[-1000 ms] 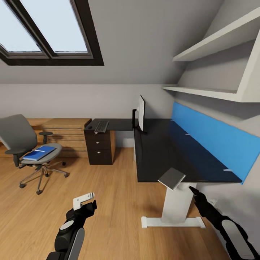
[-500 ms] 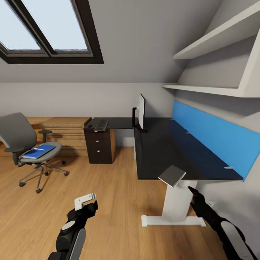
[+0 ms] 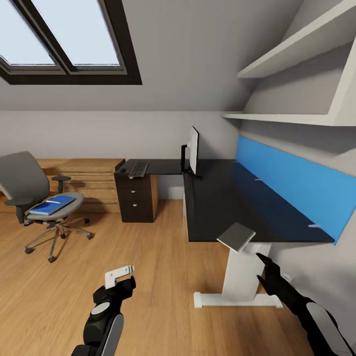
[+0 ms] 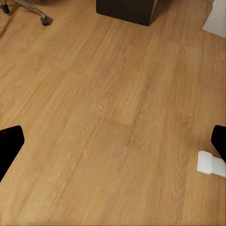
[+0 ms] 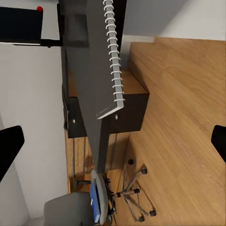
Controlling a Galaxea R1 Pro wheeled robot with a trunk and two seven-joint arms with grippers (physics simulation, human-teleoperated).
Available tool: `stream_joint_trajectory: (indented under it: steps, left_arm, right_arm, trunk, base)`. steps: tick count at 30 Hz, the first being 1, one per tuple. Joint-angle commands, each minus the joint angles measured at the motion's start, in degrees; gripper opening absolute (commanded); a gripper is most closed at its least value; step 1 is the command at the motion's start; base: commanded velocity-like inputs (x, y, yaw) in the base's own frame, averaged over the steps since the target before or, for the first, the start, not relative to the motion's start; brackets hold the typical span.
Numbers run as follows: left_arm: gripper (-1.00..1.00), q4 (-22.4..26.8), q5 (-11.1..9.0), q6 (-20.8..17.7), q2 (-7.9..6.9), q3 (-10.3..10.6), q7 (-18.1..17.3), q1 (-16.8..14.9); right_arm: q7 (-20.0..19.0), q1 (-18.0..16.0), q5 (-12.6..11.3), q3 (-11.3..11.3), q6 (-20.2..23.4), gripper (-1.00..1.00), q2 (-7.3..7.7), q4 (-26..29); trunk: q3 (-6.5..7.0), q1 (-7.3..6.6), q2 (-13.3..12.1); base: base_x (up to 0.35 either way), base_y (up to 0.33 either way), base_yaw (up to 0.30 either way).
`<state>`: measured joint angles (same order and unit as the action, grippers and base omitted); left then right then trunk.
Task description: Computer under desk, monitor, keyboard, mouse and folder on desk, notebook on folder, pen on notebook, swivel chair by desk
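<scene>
A grey spiral notebook [image 3: 236,236] lies on the front edge of the black desk [image 3: 217,202]; its binding also shows in the right wrist view [image 5: 101,61]. My right gripper [image 3: 264,272] hangs open just below and right of it, holding nothing. The monitor [image 3: 192,150] stands at the desk's corner, and the keyboard [image 3: 139,169] lies on the side wing left of it. The grey swivel chair [image 3: 22,180] stands far left with the blue folder [image 3: 51,204] on its seat. My left gripper [image 3: 121,283] is open over bare floor, with a small white piece [image 3: 118,273] at its tip.
A dark drawer unit [image 3: 137,200] stands under the desk's side wing, with a low wooden chest [image 3: 84,178] behind the chair. The desk's white leg and foot [image 3: 241,279] stand just left of my right arm. A blue panel [image 3: 291,183] and wall shelves [image 3: 296,54] line the right wall.
The whole view has shifted slightly, so the camera moved. My right gripper now sits a little lower beneath the notebook. The left gripper has moved slightly to the right.
</scene>
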<state>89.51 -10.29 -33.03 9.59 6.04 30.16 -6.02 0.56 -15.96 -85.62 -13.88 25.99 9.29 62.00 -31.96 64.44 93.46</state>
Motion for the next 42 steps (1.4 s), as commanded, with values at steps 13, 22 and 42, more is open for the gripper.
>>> stream_joint_trajectory:
  steps: [13, 22, 42]
  left_arm:
    - [1.00, 0.1, -0.7, -0.1, -0.01, 0.1, 0.9, 0.0]
    - [1.00, 0.0, -0.7, -0.2, -0.01, 0.1, 0.9, 0.0]
    - [1.00, -1.0, -0.7, -0.1, -0.23, 0.1, 0.5, 0.0]
  right_arm:
    - [-0.2, 0.0, -0.1, 0.1, 0.3, 1.00, -0.01, 0.0]
    - [-0.3, 0.0, 1.1, 0.2, 0.2, 1.00, 0.02, 0.0]
    - [-0.3, 0.0, 1.9, 0.2, 0.2, 1.00, -0.06, 0.0]
  trunk:
    - [-2.40, 2.86, 5.3]
    - [-4.02, 4.83, 8.9]
    - [-4.55, 5.49, 10.1]
  base:
    - [0.000, 0.000, 0.000]
    - [0.000, 0.000, 0.000]
    - [0.052, 0.007, 0.000]
